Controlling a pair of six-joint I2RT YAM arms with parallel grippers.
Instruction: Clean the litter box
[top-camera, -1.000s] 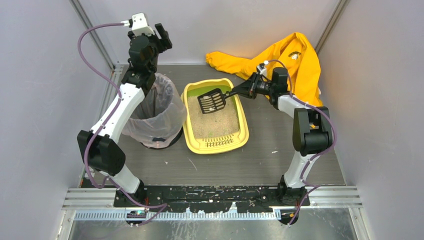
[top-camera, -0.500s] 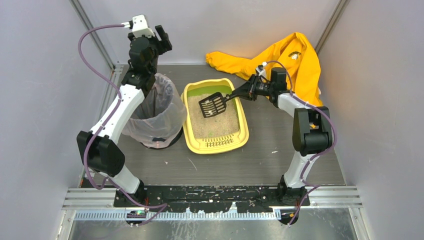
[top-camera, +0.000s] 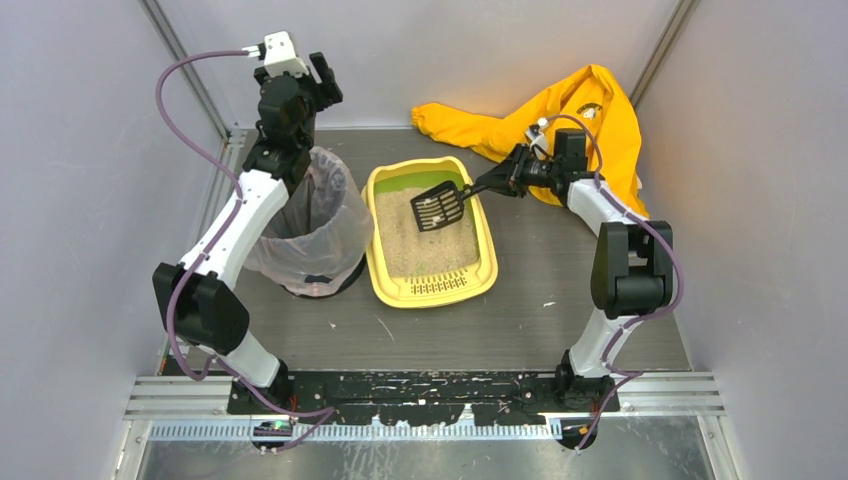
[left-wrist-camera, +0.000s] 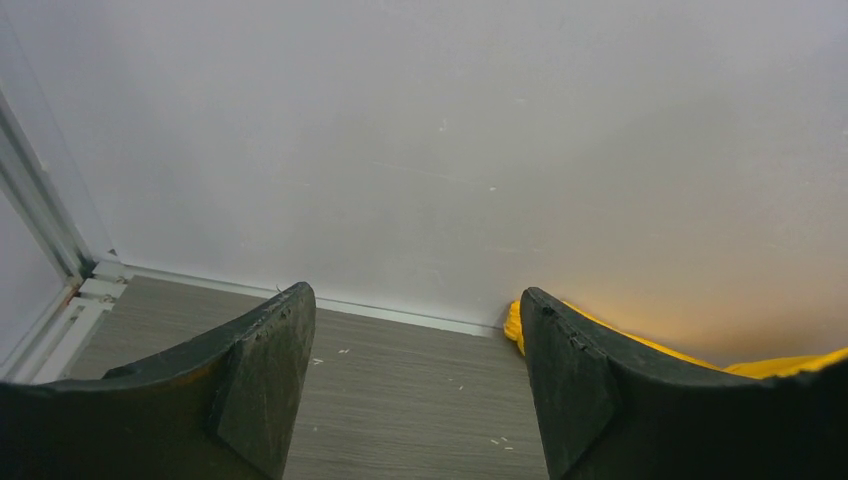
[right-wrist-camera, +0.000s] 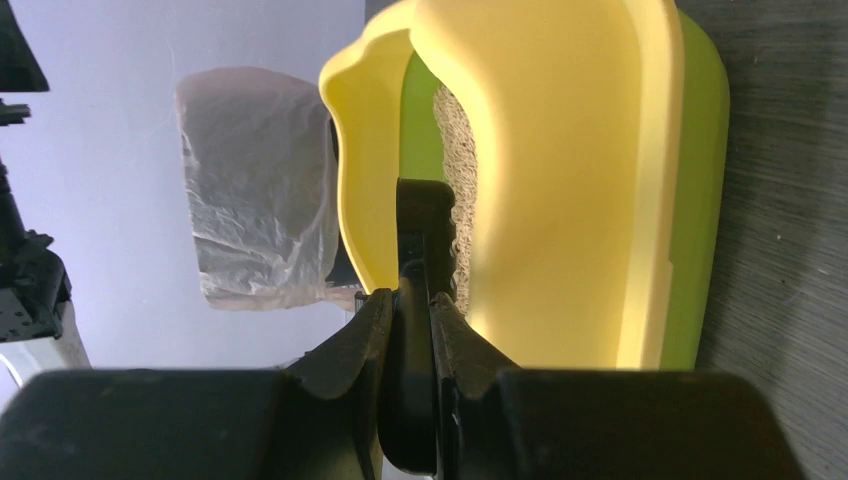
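Litter box sits beside the right claw, under its held scoop.

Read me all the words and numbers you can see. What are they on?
No text here can be read.
On the yellow garment: a small round badge, and any writing on it is too small and blurred to read.
On the litter box, the scoop and the bin: no words or numbers show.
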